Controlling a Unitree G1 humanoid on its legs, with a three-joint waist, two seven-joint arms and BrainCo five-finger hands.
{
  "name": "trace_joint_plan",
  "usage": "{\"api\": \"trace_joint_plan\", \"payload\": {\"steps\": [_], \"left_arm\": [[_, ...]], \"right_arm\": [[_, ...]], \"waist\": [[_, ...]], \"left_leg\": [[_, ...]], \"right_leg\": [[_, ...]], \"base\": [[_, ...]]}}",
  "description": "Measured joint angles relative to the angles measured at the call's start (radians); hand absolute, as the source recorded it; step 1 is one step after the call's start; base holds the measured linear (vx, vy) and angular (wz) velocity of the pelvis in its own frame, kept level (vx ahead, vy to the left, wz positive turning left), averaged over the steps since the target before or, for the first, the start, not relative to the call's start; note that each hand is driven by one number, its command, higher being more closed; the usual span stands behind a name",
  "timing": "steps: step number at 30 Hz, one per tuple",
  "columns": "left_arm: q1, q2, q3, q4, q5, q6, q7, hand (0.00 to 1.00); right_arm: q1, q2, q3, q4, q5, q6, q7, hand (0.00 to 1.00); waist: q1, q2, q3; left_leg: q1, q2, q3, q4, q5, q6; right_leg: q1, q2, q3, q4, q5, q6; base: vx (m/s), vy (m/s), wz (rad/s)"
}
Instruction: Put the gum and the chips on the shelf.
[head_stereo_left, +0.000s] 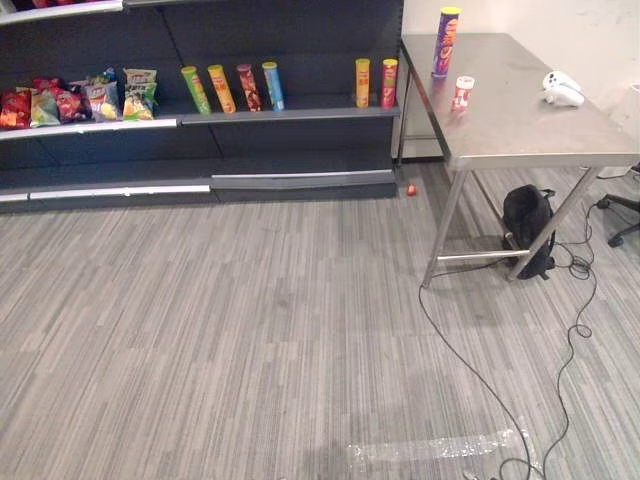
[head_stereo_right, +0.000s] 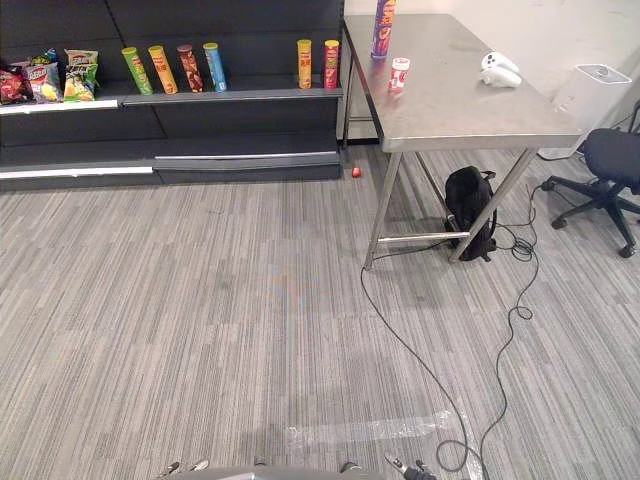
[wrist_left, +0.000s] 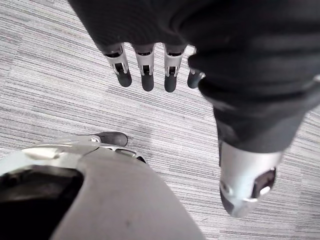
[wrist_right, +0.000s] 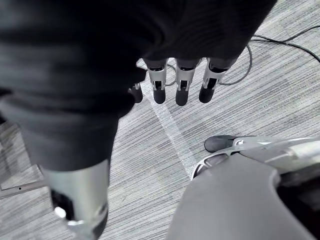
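Stainless-steel table (head_stereo_left: 520, 125) standing beside the right end of a dark metal shelf (head_stereo_left: 300, 115), on grey striped carpet floor (head_stereo_left: 250, 330). The tall purple chips can with a yellow lid (head_stereo_left: 445, 42) stands upright at the table's far corner next to the shelf. The small white-and-red gum bottle (head_stereo_left: 462, 93) stands upright just inside the table edge that faces the shelf, nearer the robot than the can and apart from it. A white handheld controller (head_stereo_left: 563, 88) lies by the opposite edge.

On the shelf board, left to right: a cluster of colourful snack bags (head_stereo_left: 80, 98) at the left end; green (head_stereo_left: 195, 89), orange (head_stereo_left: 221, 88), dark red (head_stereo_left: 248, 87) and blue (head_stereo_left: 272, 85) cans, leaning in a row; yellow (head_stereo_left: 362, 82) and red (head_stereo_left: 389, 82) cans upright at the right end.

A small red object (head_stereo_left: 411, 189) lies on the floor by the shelf's right end. A black backpack (head_stereo_left: 527, 225) sits under the table.

Left hand (wrist_left: 146, 67) and right hand (wrist_right: 182, 85) both hang above the floor, fingers straight and holding nothing.
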Motion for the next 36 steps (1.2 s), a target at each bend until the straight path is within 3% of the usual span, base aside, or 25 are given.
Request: {"api": "trace_joint_plan", "payload": {"steps": [7, 36], "left_arm": [[-0.007, 0.000, -0.002, 0.000, 0.002, -0.001, -0.002, 0.00], [-0.009, 0.004, 0.000, 0.009, 0.002, -0.001, -0.014, 0.00]], "right_arm": [[-0.009, 0.003, -0.021, 0.000, 0.001, 0.001, 0.001, 0.00], [-0.006, -0.004, 0.022, -0.002, 0.014, -0.008, 0.024, 0.00]], "waist": [[-0.002, 0.003, 0.014], [-0.001, -0.003, 0.021]], "left_leg": [[0.008, 0.001, 0.008, 0.000, -0.004, -0.006], [0.008, 0.002, 0.031, -0.001, -0.006, -0.009]], "right_leg": [[0.005, -0.002, -0.001, 0.000, -0.009, 0.027], [0.007, 0.003, -0.012, -0.026, 0.006, 0.006]], "base": [[0.00, -0.003, -0.02], [-0.02, -0.001, -0.01]]}}
